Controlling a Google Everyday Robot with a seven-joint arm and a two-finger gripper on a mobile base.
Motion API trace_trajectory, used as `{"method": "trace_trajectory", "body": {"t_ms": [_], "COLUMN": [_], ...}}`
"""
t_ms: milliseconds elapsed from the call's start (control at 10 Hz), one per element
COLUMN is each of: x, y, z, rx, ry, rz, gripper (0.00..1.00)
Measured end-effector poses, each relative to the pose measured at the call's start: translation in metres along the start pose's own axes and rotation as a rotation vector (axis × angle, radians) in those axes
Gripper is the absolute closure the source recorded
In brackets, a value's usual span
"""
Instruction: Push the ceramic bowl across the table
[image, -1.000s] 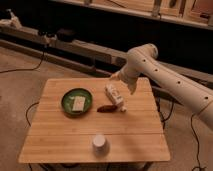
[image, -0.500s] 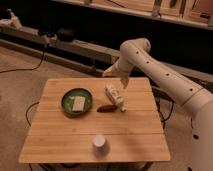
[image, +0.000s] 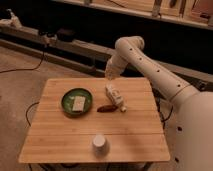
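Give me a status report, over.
End effector over table's far edge, apart from bowl. Bowl left of centre. Box and brown item just right of it.

No legible text anywhere

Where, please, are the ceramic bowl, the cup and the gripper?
ceramic bowl (image: 68, 102): camera view, green inside.
cup (image: 99, 143): camera view, its rim.
gripper (image: 111, 76): camera view, tip, by the far edge of the table (image: 55, 140).

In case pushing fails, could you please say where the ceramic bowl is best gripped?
Pinch the ceramic bowl at its right rim from above: wide, shallow, upright, it probably offers only the rim. That side is nearest the claw, hanging over the far edge of the table.
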Motion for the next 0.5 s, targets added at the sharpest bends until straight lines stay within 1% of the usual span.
{"method": "trace_trajectory", "body": {"t_ms": [100,300,500], "x": [0.006,0.015,0.018], "y": [-0.009,-0.029,-0.046], "z": [0.007,0.024,0.039], "rx": [0.016,0.051,0.089], "ry": [0.003,0.003,-0.002], "rz": [0.007,0.022,0.018], "gripper": [0.99,1.00,1.00]}}
